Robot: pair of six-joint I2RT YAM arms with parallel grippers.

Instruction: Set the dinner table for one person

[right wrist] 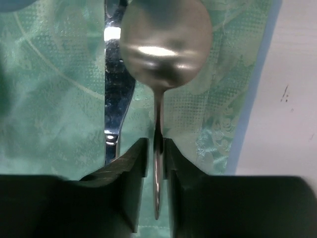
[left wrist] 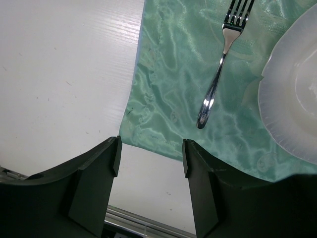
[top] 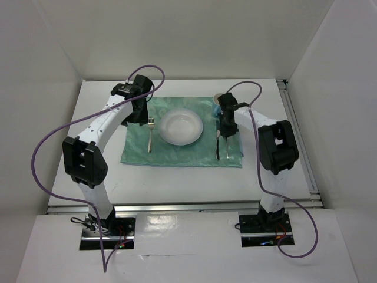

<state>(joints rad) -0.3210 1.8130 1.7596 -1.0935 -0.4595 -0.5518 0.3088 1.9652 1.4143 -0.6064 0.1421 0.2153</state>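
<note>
1. The dinner table [top: 177, 183] is a white top with metal rails; a pale green placemat [top: 182, 141] lies in the middle of it, in front of both arms
2. A white plate [top: 182, 127] sits in the centre of the placemat, with a fork [left wrist: 218, 74] lying just left of it, tines pointing away from the arms
3. The left gripper [left wrist: 151, 153] hovers over the placemat's left edge, its fingers spread apart with nothing between them
4. The right gripper [right wrist: 157, 144] is low over the placemat's right side, with a spoon [right wrist: 166, 44] handle in the narrow gap between its fingers; I cannot tell whether they press on it
5. A knife [right wrist: 116, 84] lies just left of the spoon, parallel to it
</note>
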